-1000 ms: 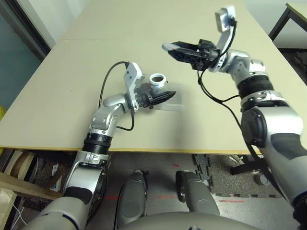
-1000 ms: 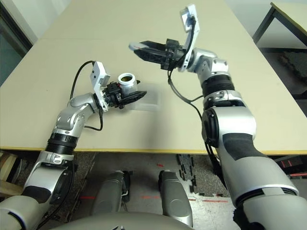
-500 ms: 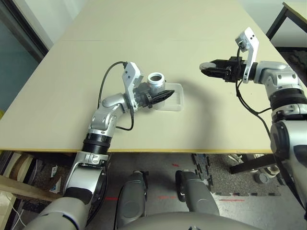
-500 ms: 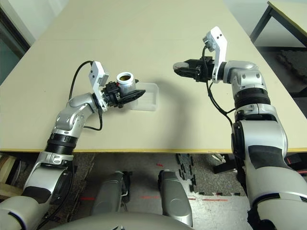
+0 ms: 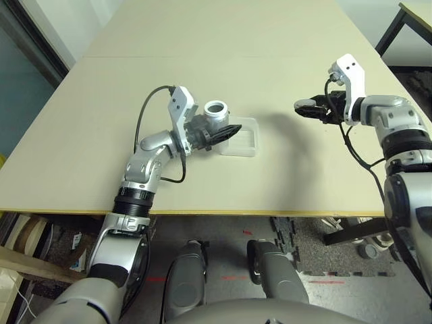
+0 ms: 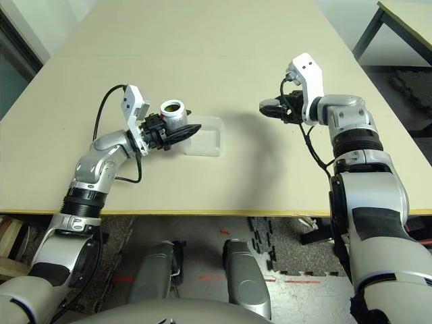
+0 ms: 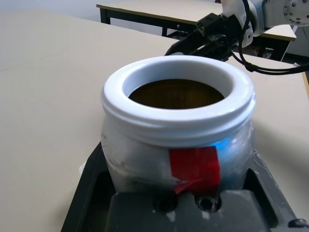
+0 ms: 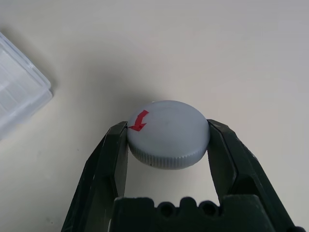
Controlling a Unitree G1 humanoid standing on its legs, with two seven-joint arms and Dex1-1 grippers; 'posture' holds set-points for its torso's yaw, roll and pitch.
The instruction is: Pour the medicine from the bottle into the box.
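**White-rimmed bottle uncapped beside the box, its cap in the other gripper**

Silver-grey plastic with a strip of red tape down its side, the small cylindrical bottle (image 7: 177, 130) stands upright and open-mouthed, clamped between the two black fingers of the left gripper (image 5: 219, 131). In the left eye view it sits just left of centre, its wide white rim facing up. The left wrist view looks into the mouth and shows a brownish-yellow interior; whether that is the medicine itself or only the tinted inside of the bottle cannot be told from here.

Just right of the bottle in the left eye view, the shallow square box of clear, whitish plastic (image 5: 246, 138) lies flat on the pale beige bench (image 5: 283, 40). The left gripper's fingertips reach over the box's near-left edge; the bottle itself is beside the box, not over its middle.

In the upper right of the same view, the right gripper (image 5: 305, 108) points toward picture left, well apart from the box. The right wrist view shows its fingers closed on a round grey cap with a ribbed edge and a red arrow on top (image 8: 168, 134), held flat-side up above bare bench, a corner of the box at that picture's left edge.
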